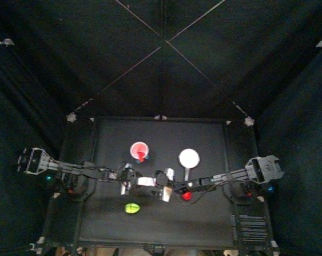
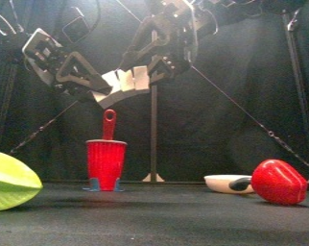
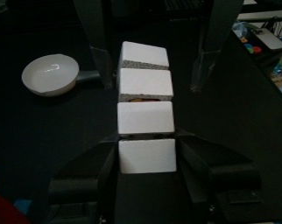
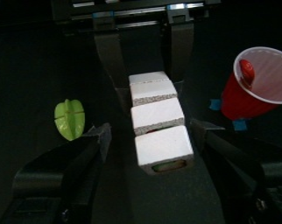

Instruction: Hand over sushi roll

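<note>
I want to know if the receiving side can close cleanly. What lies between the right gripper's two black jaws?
The near end of the white segmented sushi roll, in the right wrist view; the left gripper holds the other end.

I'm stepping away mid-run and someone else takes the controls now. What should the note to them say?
Left gripper: closed on one end of the sushi roll, a row of white blocks held in the air above the table.
Right gripper: jaws wide open on either side of the roll's other end, not clamped.
Around: red cup with a red utensil in it, white bowl, red pepper-like item, green leaf-shaped item, all on the table.
Done: roll lifted and presented to the right gripper.
Left: right closes on the roll, then left lets go and backs off.
</note>
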